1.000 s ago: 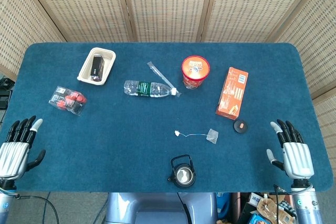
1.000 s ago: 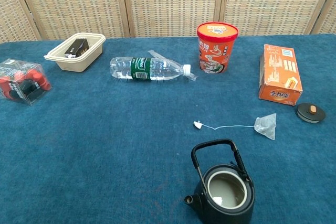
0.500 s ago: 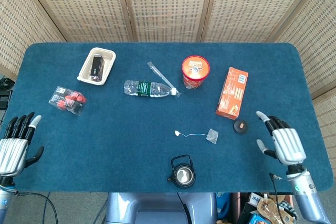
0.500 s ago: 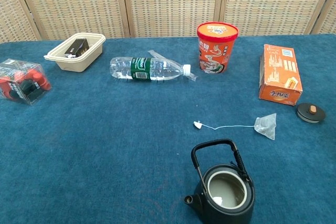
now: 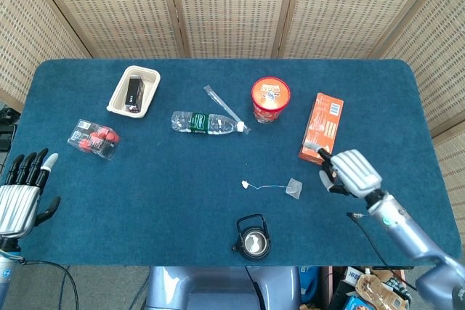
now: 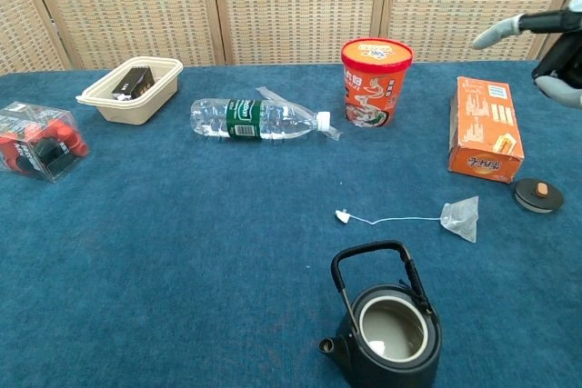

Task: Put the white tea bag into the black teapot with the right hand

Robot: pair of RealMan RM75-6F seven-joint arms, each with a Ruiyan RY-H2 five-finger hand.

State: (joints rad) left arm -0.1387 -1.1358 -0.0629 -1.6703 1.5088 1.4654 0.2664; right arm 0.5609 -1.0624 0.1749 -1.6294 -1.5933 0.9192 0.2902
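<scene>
Nothing's done yet; your right hand (image 5: 352, 172) hangs empty, fingers loosely apart; white tea bag (image 5: 294, 188) lies just left of it, black teapot (image 5: 253, 238) nearer you, lid off.

A blue table (image 5: 218, 201) is carrying everything. The black teapot (image 5: 253, 238) is sitting uncovered at the middle of the near edge, and the white tea bag (image 5: 294, 188) is lying beyond it, its string trailing left. The right hand (image 5: 350, 173) is hovering just right of the tea bag, near the orange box (image 5: 322, 127), holding nothing. The left hand (image 5: 19, 199) is hovering at the near left corner with fingers spread. A red cup (image 5: 270, 99), a bottle (image 5: 206, 123) and a tray (image 5: 134, 91) are lying toward the far edge.
</scene>
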